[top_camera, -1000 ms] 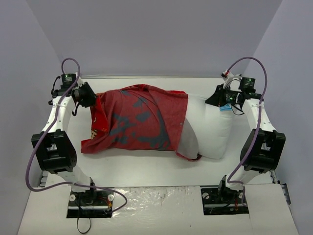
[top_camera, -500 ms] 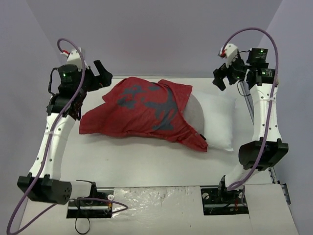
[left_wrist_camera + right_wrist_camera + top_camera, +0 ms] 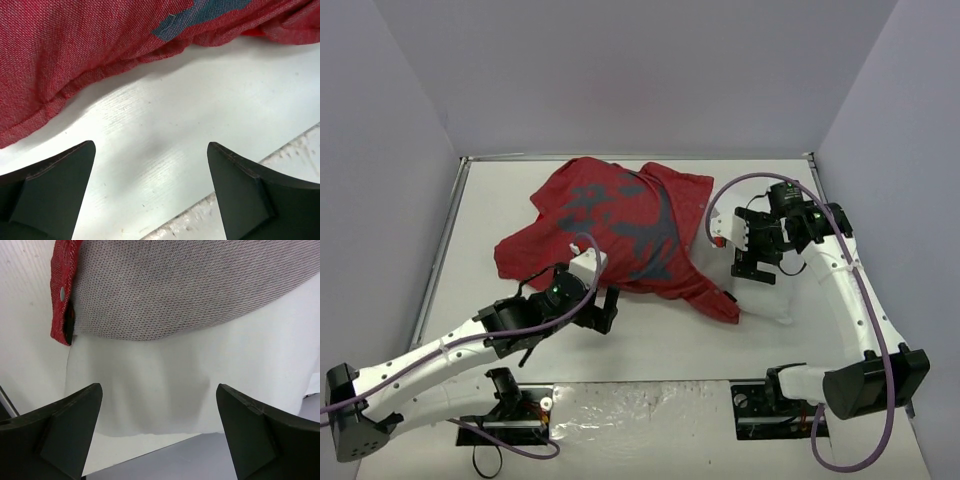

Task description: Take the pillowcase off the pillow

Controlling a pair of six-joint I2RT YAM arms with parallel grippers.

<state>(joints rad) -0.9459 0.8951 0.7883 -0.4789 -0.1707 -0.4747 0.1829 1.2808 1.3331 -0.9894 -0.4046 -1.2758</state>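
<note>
Both grippers stood wide open and held nothing. The left gripper [image 3: 605, 308] hung low over bare tabletop [image 3: 165, 150], just beside the near hem of the pillowcase [image 3: 610, 225]. The right gripper [image 3: 752, 255] sat above the exposed end of the pillow [image 3: 150, 390]. The pillowcase still covered most of the pillow, which lay across the middle of the tabletop, with the grey lining turned out at the cover's open mouth.

Risks, as judged:
- The left gripper might pinch only a thin fold of hem, and the cloth would slip on the pull.
- The right gripper might catch the lining along with the pillow, so both arms would tug one cloth.
- An unpinned pillow would drag with the cover.
</note>
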